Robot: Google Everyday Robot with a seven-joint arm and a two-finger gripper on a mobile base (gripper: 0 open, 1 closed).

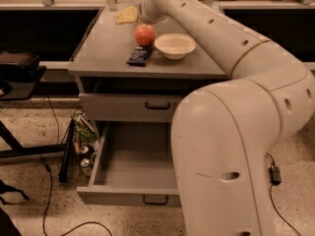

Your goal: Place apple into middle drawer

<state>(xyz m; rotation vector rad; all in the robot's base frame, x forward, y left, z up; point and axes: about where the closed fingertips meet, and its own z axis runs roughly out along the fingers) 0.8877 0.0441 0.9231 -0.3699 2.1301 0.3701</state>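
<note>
Round red-orange apple [144, 35] sits on the grey counter [98, 48], near the flat dark blue packet [139, 56] and just beside the cream-white bowl [174, 45]. Pale yellow tool [127, 14] is behind-left of the apple, apart from it; open or closed, cannot tell. Wide grey metal middle drawer [123, 196] stands pulled out below.

On the cabinet top [98, 58] you have the apple [144, 34] toward the far middle, with the bowl [175, 45] just to its right and the packet [139, 56] just near-left of it. The gripper [127, 14] is beyond the apple, slightly to its left. Below the top is a closed drawer front [123, 107], and under that the middle drawer [123, 196] is pulled out toward you. The arm [231, 132] covers its right part.
</note>
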